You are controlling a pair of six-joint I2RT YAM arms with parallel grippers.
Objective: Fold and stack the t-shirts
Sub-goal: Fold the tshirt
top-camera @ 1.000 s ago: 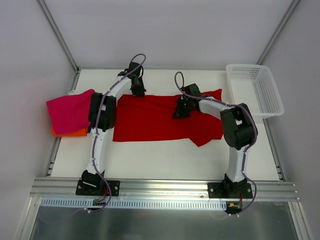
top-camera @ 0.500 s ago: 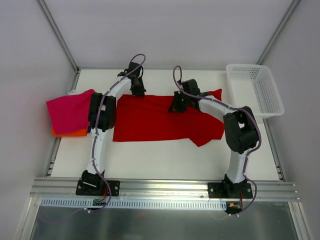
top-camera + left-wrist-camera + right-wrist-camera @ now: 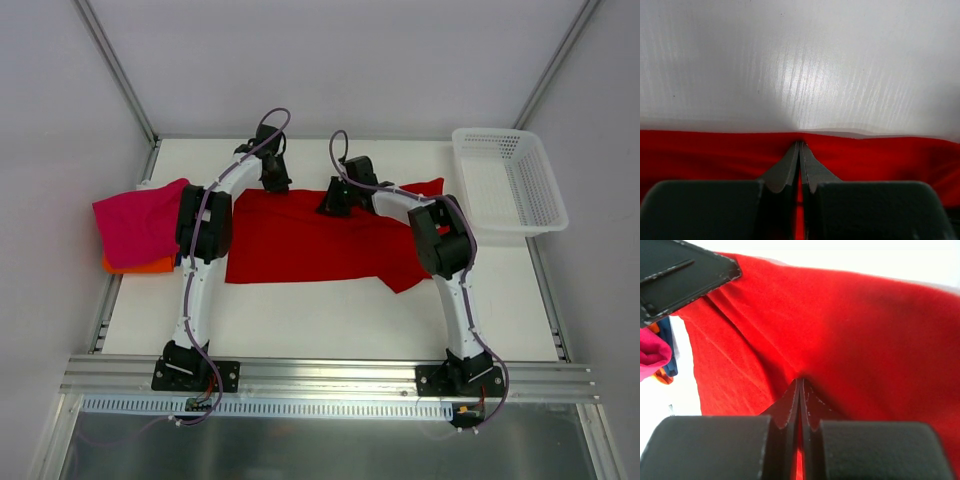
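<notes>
The red shirt (image 3: 300,240) lies spread out flat in the middle of the table (image 3: 330,320), closer to the far edge than to the near edge. It runs long from left to right. One part at its right end hangs down toward the near edge, and another part pokes up toward the far right corner.

The left gripper (image 3: 277,183) sits at the far edge of the red shirt, on its left part. Its two fingers are pressed tight together, with a bit of the red cloth pinched between them. The right gripper (image 3: 333,203) is just beside it, a little more to the right. Its fingers are shut with no cloth between them and slide over the red cloth, and the cloth wrinkles up at the tips.

A pink shirt (image 3: 135,220) lies at the left edge of the table, on top of an orange shirt (image 3: 135,265). A bit of a blue shirt (image 3: 671,352) peeks out next to them.

A white basket (image 3: 540,200) stands at the far right corner.
</notes>
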